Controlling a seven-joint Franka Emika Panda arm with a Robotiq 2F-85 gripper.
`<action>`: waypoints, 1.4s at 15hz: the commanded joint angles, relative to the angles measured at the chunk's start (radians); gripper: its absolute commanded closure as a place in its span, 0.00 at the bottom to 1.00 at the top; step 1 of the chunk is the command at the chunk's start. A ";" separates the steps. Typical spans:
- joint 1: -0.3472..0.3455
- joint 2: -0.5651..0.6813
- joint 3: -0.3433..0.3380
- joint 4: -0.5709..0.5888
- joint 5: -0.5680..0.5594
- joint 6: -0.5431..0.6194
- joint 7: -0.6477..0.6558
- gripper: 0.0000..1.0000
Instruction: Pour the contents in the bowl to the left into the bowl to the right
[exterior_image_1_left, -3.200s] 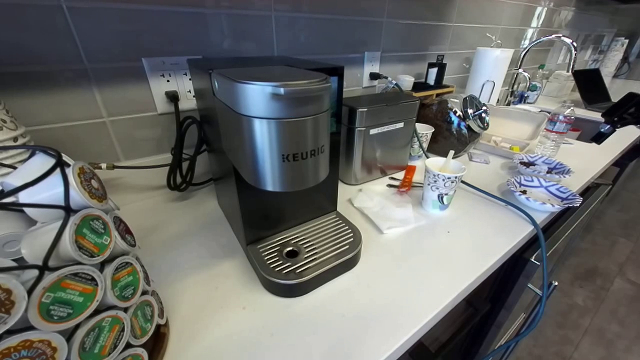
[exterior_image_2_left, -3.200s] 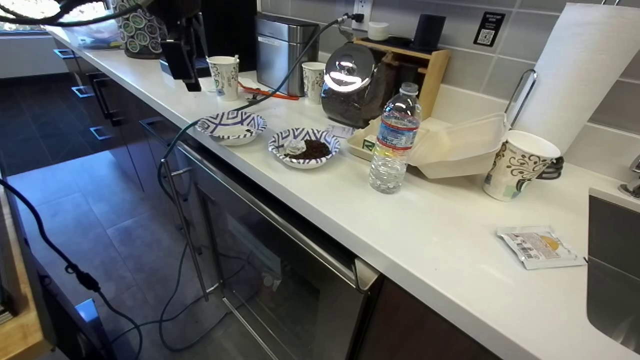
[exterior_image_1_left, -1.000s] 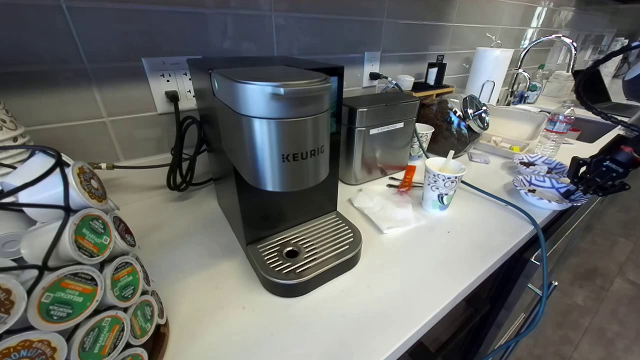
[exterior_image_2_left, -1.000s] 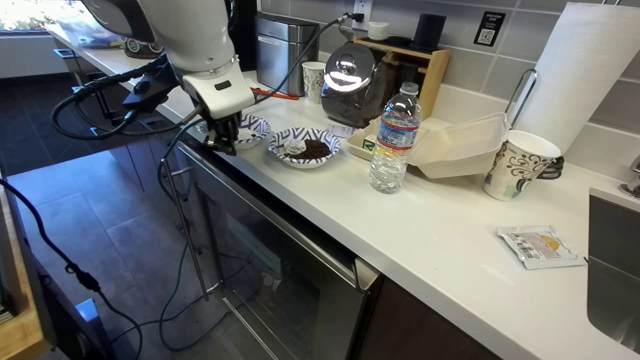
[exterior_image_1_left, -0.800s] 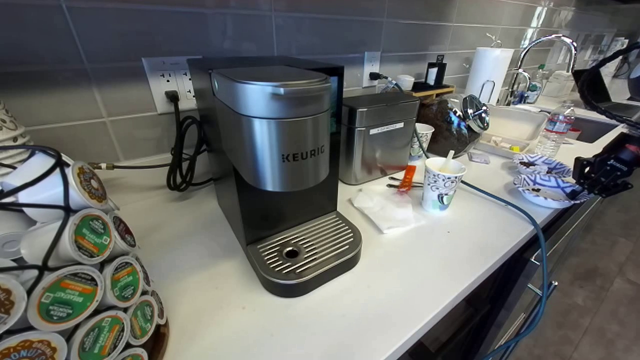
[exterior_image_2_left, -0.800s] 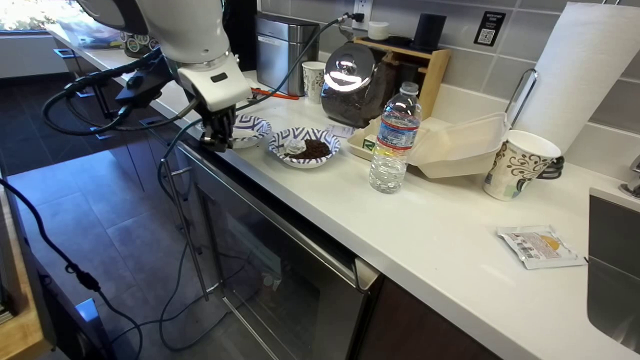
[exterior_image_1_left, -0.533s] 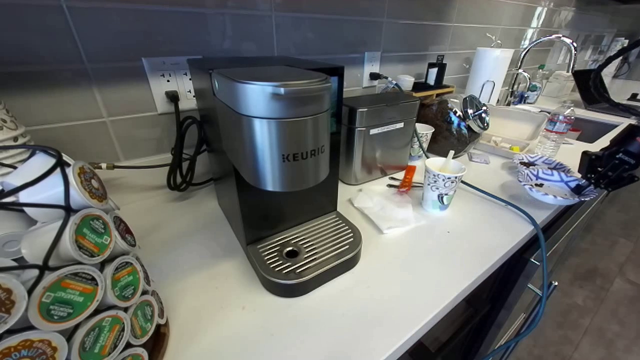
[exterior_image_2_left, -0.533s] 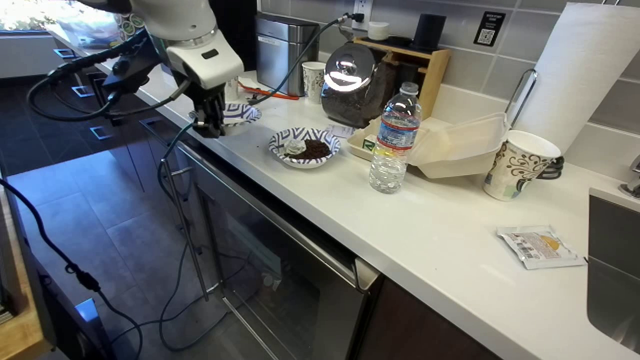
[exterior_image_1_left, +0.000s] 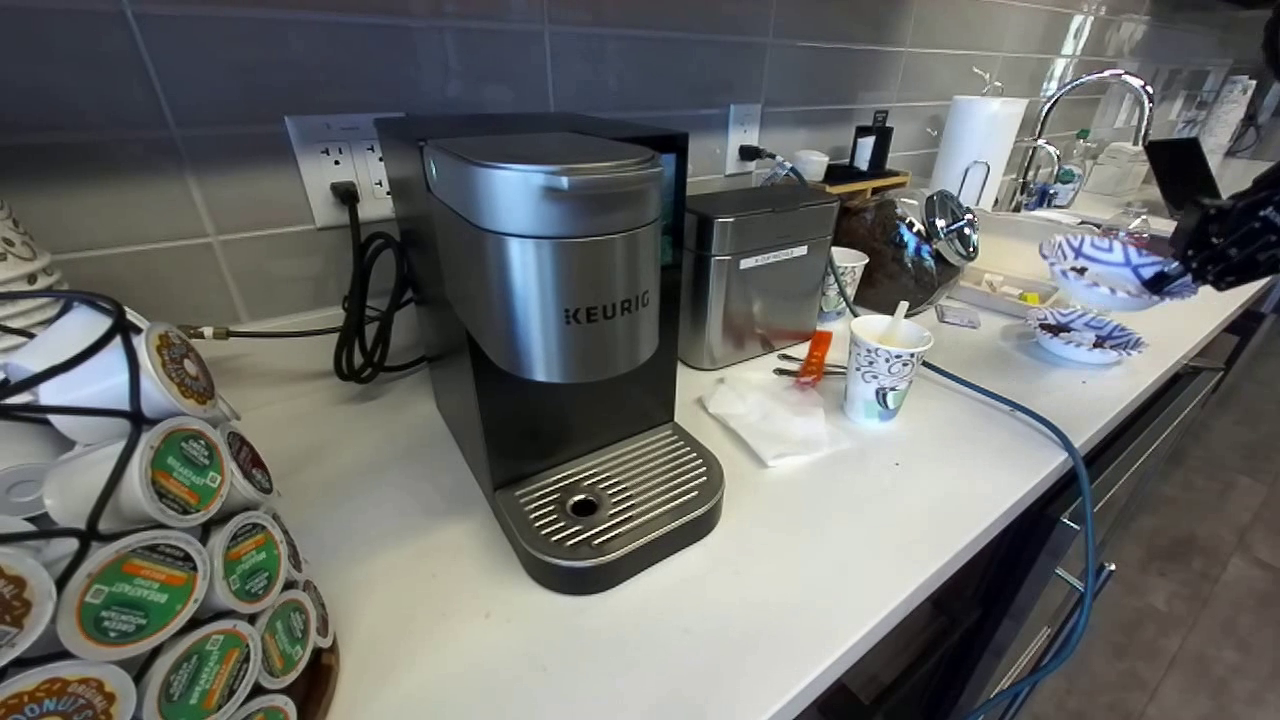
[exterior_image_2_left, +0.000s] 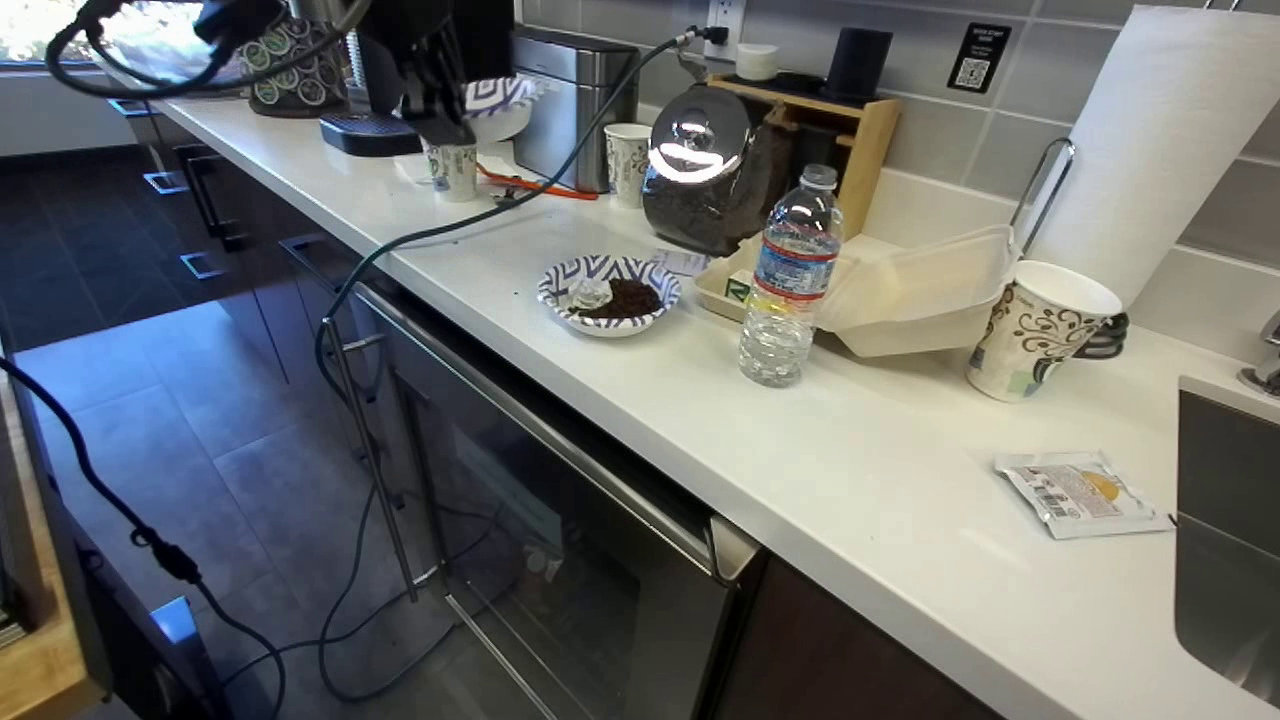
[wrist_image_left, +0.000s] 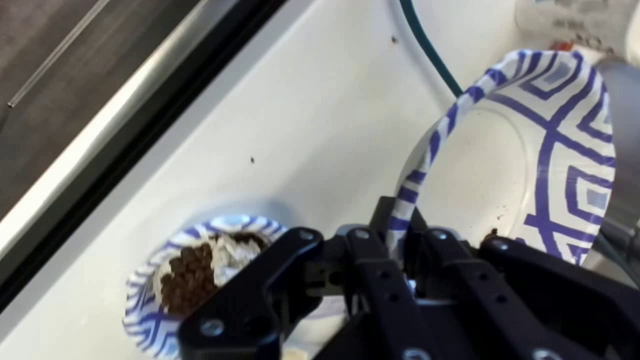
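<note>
The left bowl (exterior_image_2_left: 500, 115), white paper with blue-purple patterns, hangs well above the counter, roughly level in the exterior views. My gripper (wrist_image_left: 400, 220) is shut on its rim, one finger on each side of the wall. A few dark bits (wrist_image_left: 494, 234) lie inside the held bowl (wrist_image_left: 575, 150), partly hidden by the gripper. The right bowl (exterior_image_2_left: 600, 268) has the same pattern and rests on the counter. It holds brown granules (exterior_image_2_left: 632, 298) and a crumpled pale piece (exterior_image_2_left: 590, 294). In the wrist view this right bowl (wrist_image_left: 137, 300) lies lower left of the held one.
A water bottle (exterior_image_2_left: 790, 280), an open food container (exterior_image_2_left: 920, 310) and a glass jar (exterior_image_2_left: 700, 170) stand near the right bowl. A cable (exterior_image_2_left: 440, 233) crosses the counter edge. Beneath the held bowl's side stand a paper cup (exterior_image_2_left: 455, 172) and, farther off, a coffee maker (exterior_image_1_left: 560, 260).
My gripper came down to the left bowl, closed on its rim and raised it off the counter. The bowl shifted a little before rising. The right bowl has stayed in place.
</note>
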 joint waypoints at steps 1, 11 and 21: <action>-0.012 0.026 -0.037 0.116 0.018 0.059 0.100 0.99; -0.019 0.322 -0.037 0.136 -0.069 0.775 0.264 0.99; 0.280 0.620 -0.230 0.085 0.309 1.385 0.008 0.99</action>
